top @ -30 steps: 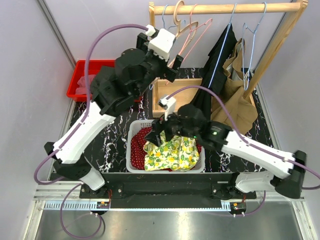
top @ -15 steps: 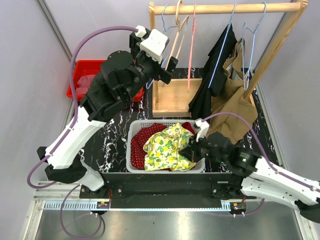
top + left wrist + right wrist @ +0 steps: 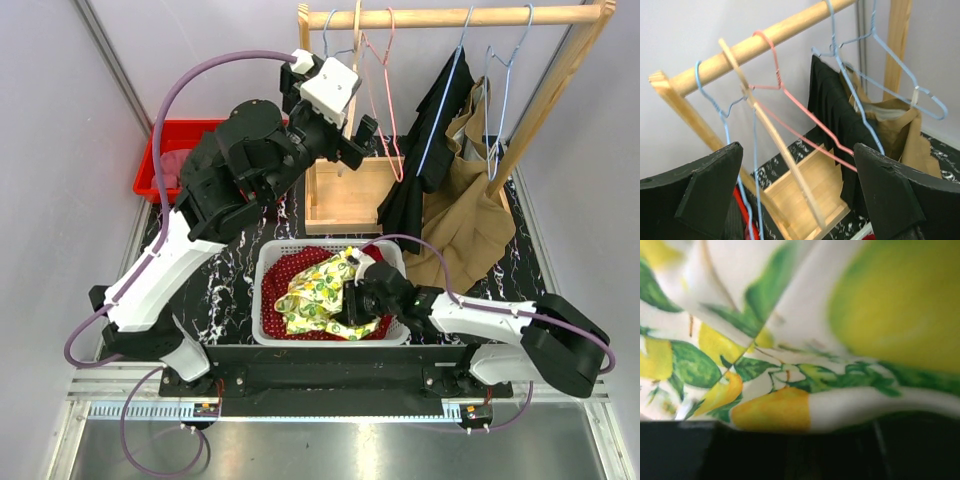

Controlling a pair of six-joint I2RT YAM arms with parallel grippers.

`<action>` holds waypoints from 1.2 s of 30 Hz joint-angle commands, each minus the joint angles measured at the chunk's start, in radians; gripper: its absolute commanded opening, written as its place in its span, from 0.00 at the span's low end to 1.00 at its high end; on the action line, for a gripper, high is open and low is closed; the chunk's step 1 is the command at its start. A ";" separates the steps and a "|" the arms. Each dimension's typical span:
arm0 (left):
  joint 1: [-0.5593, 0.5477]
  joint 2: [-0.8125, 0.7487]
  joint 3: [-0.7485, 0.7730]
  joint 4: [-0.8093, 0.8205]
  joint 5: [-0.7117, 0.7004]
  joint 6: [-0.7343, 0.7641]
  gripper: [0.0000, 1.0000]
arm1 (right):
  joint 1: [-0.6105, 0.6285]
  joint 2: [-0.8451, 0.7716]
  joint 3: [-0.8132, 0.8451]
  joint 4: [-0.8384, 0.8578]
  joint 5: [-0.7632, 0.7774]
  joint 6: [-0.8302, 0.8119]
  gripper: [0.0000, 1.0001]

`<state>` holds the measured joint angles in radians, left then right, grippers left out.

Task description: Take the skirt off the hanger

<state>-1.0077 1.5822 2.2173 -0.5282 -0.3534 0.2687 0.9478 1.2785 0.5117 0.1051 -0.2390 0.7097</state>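
Note:
A lemon-print skirt (image 3: 315, 295) lies off any hanger in a white basket (image 3: 262, 290), on top of a red dotted cloth (image 3: 285, 275). My right gripper (image 3: 355, 300) is low in the basket, pressed against the lemon print, which fills most of the right wrist view (image 3: 790, 315) above the fingers. My left gripper (image 3: 352, 138) is raised by the rack and is open and empty (image 3: 796, 150). An empty pink wire hanger (image 3: 805, 115) and a wooden hanger (image 3: 780, 150) hang just beyond it. A black skirt (image 3: 425, 150) hangs on a blue hanger, a tan garment (image 3: 470, 200) behind it.
The wooden rail (image 3: 450, 17) spans the back, with a slanted post at the right. A wooden crate (image 3: 345, 195) sits under the hangers. A red bin (image 3: 165, 150) is at the back left. A bare light-blue hanger (image 3: 725, 125) hangs at the rail's left end.
My right arm pulled back to the right, then came back down onto the lemon skirt in the basket. My left gripper shifted slightly right at the hangers. The pink hanger swung.

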 commanded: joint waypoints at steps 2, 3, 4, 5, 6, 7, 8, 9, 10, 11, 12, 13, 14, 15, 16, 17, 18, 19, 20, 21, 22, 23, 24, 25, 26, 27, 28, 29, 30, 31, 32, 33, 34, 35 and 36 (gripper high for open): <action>-0.048 0.056 0.102 0.114 0.057 0.078 0.99 | 0.051 -0.102 0.069 -0.233 0.036 -0.074 0.45; -0.051 0.061 0.111 0.128 0.053 0.082 0.99 | 0.057 -0.140 0.150 -0.302 0.067 -0.102 0.48; -0.051 0.061 0.111 0.132 0.039 0.081 0.99 | 0.058 -0.222 0.193 -0.365 0.091 -0.143 0.54; -0.051 0.058 0.108 0.137 0.030 0.066 0.99 | 0.059 -0.264 0.239 -0.478 0.131 -0.165 0.57; -0.051 0.053 0.099 0.137 0.018 0.064 0.99 | 0.060 -0.304 0.340 -0.537 0.147 -0.183 0.60; -0.051 0.048 0.091 0.137 -0.008 0.060 0.99 | 0.059 -0.365 0.396 -0.594 0.158 -0.219 0.64; -0.051 0.030 0.082 0.135 -0.022 0.061 0.99 | 0.059 -0.387 0.454 -0.705 0.176 -0.231 0.66; -0.051 0.019 0.053 0.135 -0.033 0.066 0.99 | 0.059 -0.405 0.562 -0.758 0.181 -0.240 0.68; -0.051 0.006 0.036 0.134 -0.053 0.069 0.99 | 0.059 -0.430 0.615 -0.806 0.184 -0.248 0.70; -0.051 -0.025 0.019 0.134 -0.061 0.076 0.99 | 0.059 -0.438 0.664 -0.882 0.191 -0.250 0.72; -0.049 -0.042 -0.013 0.132 -0.068 0.076 0.99 | 0.059 -0.439 0.764 -0.916 0.204 -0.247 0.72; -0.049 -0.056 -0.027 0.132 -0.078 0.078 0.99 | 0.059 -0.429 0.816 -0.948 0.217 -0.257 0.72; -0.046 -0.083 -0.039 0.129 -0.082 0.079 0.99 | 0.059 -0.420 0.871 -0.997 0.259 -0.269 0.71; -0.046 -0.097 -0.062 0.122 -0.084 0.079 0.99 | 0.059 -0.412 0.983 -1.018 0.297 -0.283 0.69; -0.045 -0.112 -0.077 0.119 -0.087 0.083 0.99 | 0.060 -0.397 1.037 -1.031 0.360 -0.300 0.68; -0.045 -0.140 -0.094 0.119 -0.087 0.084 0.99 | 0.059 -0.389 1.086 -1.035 0.503 -0.317 0.65; -0.045 -0.154 -0.128 0.120 -0.087 0.084 0.99 | 0.059 -0.380 1.172 -1.029 0.595 -0.334 0.62; -0.045 -0.175 -0.143 0.117 -0.085 0.086 0.99 | 0.059 -0.355 1.203 -1.019 0.704 -0.387 0.59; -0.045 -0.183 -0.159 0.116 -0.085 0.084 0.99 | 0.059 -0.337 1.226 -0.975 0.889 -0.430 0.59; -0.043 -0.189 -0.182 0.116 -0.085 0.084 0.99 | 0.059 -0.284 1.270 -0.949 0.961 -0.473 0.60; -0.043 -0.197 -0.188 0.116 -0.084 0.083 0.99 | 0.059 -0.250 1.294 -0.923 1.078 -0.557 0.60; -0.043 -0.197 -0.192 0.112 -0.082 0.078 0.99 | 0.059 -0.213 1.341 -0.879 1.118 -0.599 0.62; -0.043 -0.197 -0.191 0.109 -0.079 0.075 0.99 | 0.057 -0.144 1.360 -0.849 1.150 -0.671 0.68; -0.043 -0.192 -0.188 0.106 -0.070 0.061 0.99 | 0.051 -0.113 1.375 -0.790 1.187 -0.699 0.70; -0.043 -0.189 -0.180 0.100 -0.065 0.058 0.99 | 0.039 -0.085 1.399 -0.762 1.179 -0.734 0.70; -0.042 -0.185 -0.176 0.099 -0.062 0.055 0.99 | 0.019 -0.036 1.412 -0.740 1.169 -0.757 0.71; -0.043 -0.177 -0.170 0.096 -0.061 0.047 0.99 | -0.044 -0.013 1.426 -0.719 1.135 -0.753 0.71; -0.043 -0.172 -0.162 0.093 -0.061 0.047 0.99 | -0.082 0.008 1.448 -0.719 1.109 -0.742 0.71; -0.043 -0.172 -0.159 0.093 -0.059 0.047 0.99 | -0.114 0.042 1.456 -0.713 1.081 -0.725 0.71; -0.043 -0.171 -0.159 0.093 -0.055 0.046 0.99 | -0.169 0.059 1.459 -0.688 1.058 -0.728 0.70; -0.043 -0.171 -0.157 0.093 -0.053 0.046 0.99 | -0.190 0.073 1.459 -0.673 1.052 -0.737 0.70; -0.043 -0.171 -0.156 0.091 -0.050 0.043 0.99 | -0.211 0.106 1.467 -0.661 1.049 -0.759 0.69; -0.043 -0.166 -0.153 0.092 -0.048 0.040 0.99 | -0.237 0.122 1.475 -0.641 1.047 -0.766 0.69; -0.043 -0.163 -0.143 0.085 -0.047 0.035 0.99 | -0.283 0.139 1.504 -0.640 1.037 -0.763 0.70; -0.043 -0.162 -0.140 0.083 -0.045 0.032 0.99 | -0.303 0.165 1.515 -0.642 1.023 -0.765 0.70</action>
<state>-1.0527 1.4170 2.0357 -0.4713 -0.4103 0.3214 0.7361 1.4288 1.9469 -0.6239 0.7879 -0.0025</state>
